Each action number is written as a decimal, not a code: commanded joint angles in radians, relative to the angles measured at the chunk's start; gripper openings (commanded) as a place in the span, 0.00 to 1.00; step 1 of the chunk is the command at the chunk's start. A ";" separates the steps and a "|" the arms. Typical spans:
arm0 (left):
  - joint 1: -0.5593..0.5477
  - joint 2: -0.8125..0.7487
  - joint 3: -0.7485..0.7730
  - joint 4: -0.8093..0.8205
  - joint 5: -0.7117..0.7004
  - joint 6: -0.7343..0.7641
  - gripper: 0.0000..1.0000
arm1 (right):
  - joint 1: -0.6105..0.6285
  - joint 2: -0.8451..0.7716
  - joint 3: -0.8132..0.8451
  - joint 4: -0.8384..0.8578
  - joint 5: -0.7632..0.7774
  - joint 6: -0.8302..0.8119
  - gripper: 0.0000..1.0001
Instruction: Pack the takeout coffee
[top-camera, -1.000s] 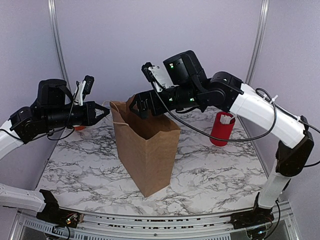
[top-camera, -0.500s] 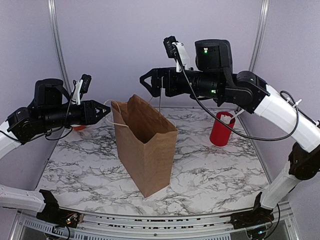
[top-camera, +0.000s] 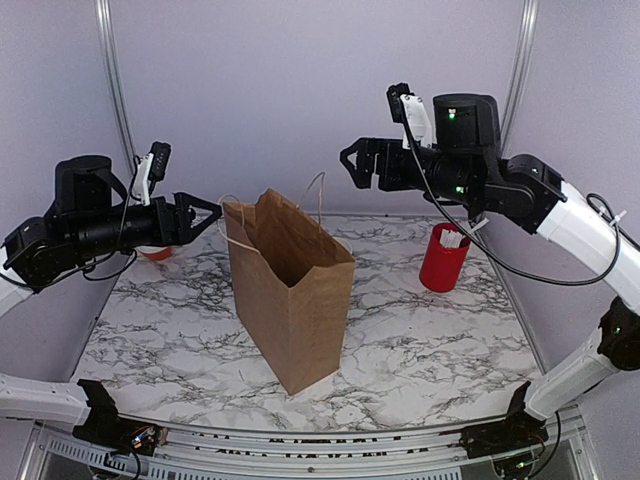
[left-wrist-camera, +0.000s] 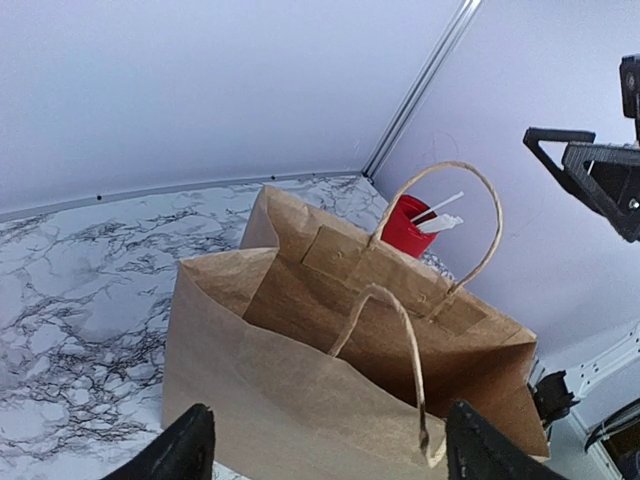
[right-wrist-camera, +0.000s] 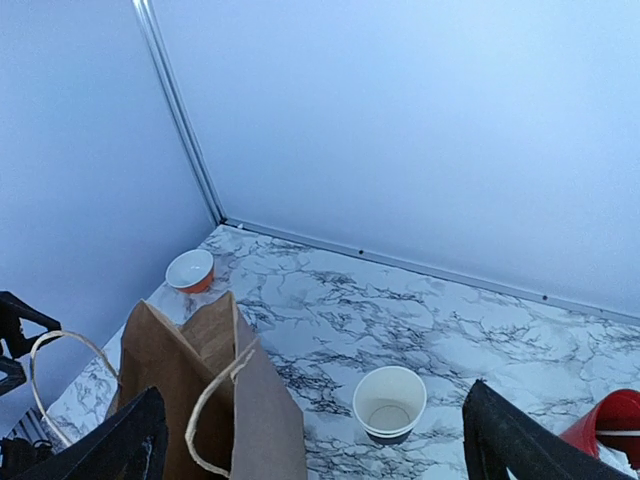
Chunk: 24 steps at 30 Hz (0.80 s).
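Observation:
A brown paper bag stands upright and open in the middle of the table, both rope handles raised. The takeout coffee is hidden in every view but the right wrist one. My left gripper hovers open just left of the bag's rim. In the left wrist view its jaws stand wide apart, with the bag and its near handle between and beyond them, untouched. My right gripper hangs open, high above and right of the bag. In the right wrist view its jaws hold nothing, and the bag sits at lower left.
A red cup with white sticks stands at the back right. An orange bowl sits at the back left, partly behind my left arm. A lidless white cup stands on the marble behind the bag. Walls close off the back and sides.
My left gripper has gone from shut to open at the bag's near handle and drawn back a little. The right arm, open throughout, has risen and swung right, away from the bag's mouth.

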 joint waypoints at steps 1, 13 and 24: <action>0.006 -0.038 0.003 0.078 0.007 -0.016 0.93 | -0.064 -0.047 -0.041 -0.031 0.038 0.062 1.00; 0.012 -0.099 -0.046 0.148 -0.218 -0.079 0.99 | -0.266 -0.184 -0.246 -0.027 -0.009 0.122 1.00; 0.301 0.023 -0.035 0.036 -0.124 -0.119 0.99 | -0.603 -0.283 -0.447 -0.049 -0.137 0.202 0.99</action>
